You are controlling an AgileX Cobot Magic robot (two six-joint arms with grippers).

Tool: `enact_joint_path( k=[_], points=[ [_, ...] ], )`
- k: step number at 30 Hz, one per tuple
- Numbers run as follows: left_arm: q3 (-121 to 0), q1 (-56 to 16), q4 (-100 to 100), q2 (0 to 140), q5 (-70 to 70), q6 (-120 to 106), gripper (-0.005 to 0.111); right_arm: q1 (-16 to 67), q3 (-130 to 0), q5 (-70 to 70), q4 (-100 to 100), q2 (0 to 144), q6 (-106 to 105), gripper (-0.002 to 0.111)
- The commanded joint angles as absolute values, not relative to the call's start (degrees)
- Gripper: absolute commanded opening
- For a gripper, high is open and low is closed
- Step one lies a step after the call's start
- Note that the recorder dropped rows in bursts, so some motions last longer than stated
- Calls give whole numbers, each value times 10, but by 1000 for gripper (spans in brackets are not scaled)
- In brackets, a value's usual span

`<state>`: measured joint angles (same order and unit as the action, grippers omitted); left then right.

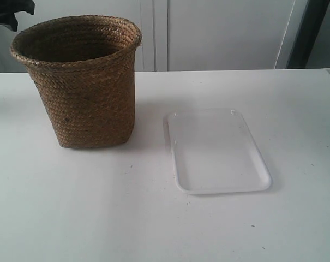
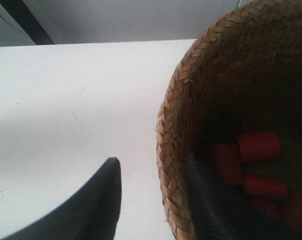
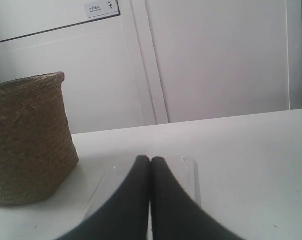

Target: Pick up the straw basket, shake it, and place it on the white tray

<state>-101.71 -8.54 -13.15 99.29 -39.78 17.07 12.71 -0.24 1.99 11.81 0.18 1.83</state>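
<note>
The straw basket (image 1: pixel 83 82) stands upright on the white table (image 1: pixel 99 207), to the left in the exterior view. To its right, a short gap away, the white tray (image 1: pixel 219 153) lies flat with nothing on it. My left gripper (image 2: pixel 151 162) is open and straddles the basket's braided rim (image 2: pixel 173 150), one finger outside and one inside, with a gap on the outer side. Red cylinders (image 2: pixel 255 147) lie in the basket's bottom. My right gripper (image 3: pixel 150 160) is shut on nothing, low over the table, with the basket (image 3: pixel 31 140) off to one side. Only my left gripper shows in the exterior view.
White cabinet doors (image 1: pixel 219 33) stand behind the table's far edge. My left gripper (image 1: pixel 12 13) hangs at the exterior view's top left corner. Bare tabletop lies in front of the basket and tray.
</note>
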Motion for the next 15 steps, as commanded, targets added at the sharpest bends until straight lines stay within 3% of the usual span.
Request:
enact_joint_path(
  k=[1, 10, 13, 15],
  points=[
    [-1020, -87, -133, 1010, -412, 179, 48, 131, 0, 19, 118, 0, 13, 0],
    [-1020, -87, -113, 1053, -382, 180, 47, 131, 0, 21, 118, 0, 13, 0],
    [-1020, -87, -103, 1063, -368, 180, 32, 131, 0, 18, 118, 0, 7, 0],
    [-1020, -87, -103, 1071, -360, 180, 11, 131, 0, 14, 118, 0, 0, 0]
  ],
)
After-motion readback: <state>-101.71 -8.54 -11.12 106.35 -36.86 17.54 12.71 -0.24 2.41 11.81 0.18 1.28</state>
